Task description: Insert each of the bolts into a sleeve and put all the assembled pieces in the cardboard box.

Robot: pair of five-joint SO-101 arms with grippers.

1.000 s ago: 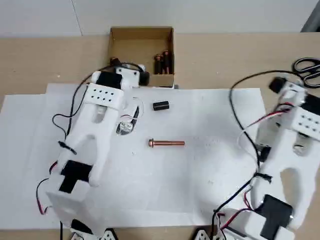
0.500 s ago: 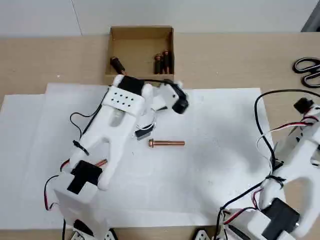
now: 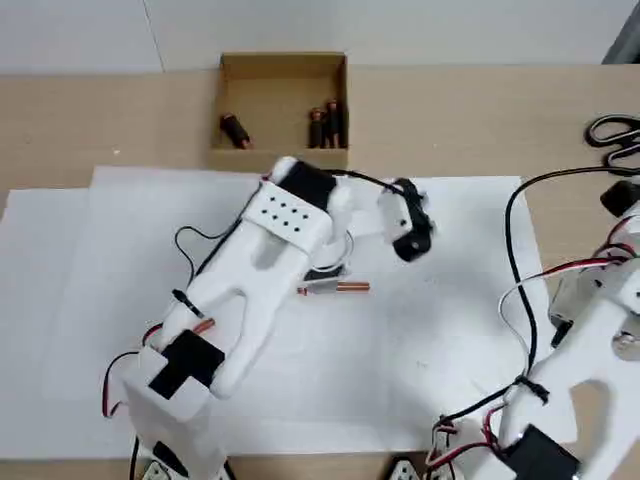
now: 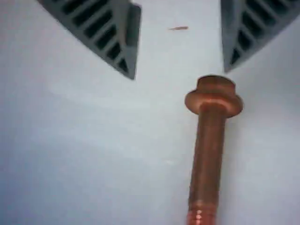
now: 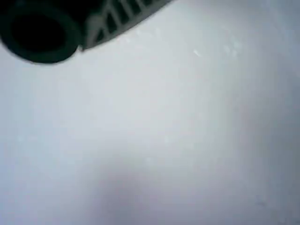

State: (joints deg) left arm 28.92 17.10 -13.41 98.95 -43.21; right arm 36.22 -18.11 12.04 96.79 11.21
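Left wrist view: smooth, copper-coloured flanged bolt [image 4: 208, 150]

The bolt [image 4: 212, 140] lies just ahead of the spread left pincer [image 4: 180, 72]. Its threaded end, farthest from the pincer, is cut off by the left wrist view's edge, as are the bases of both fingers [image 4: 108, 33]. From above, the left arm [image 3: 270, 250] hides that bolt's middle beneath the pincer. A second bolt [image 3: 203, 326], far behind the pincer, pokes out from under the arm. In the right wrist view a blurred black tube end [image 5: 40, 35] is cut by the edge; whether it is gripped cannot be told.
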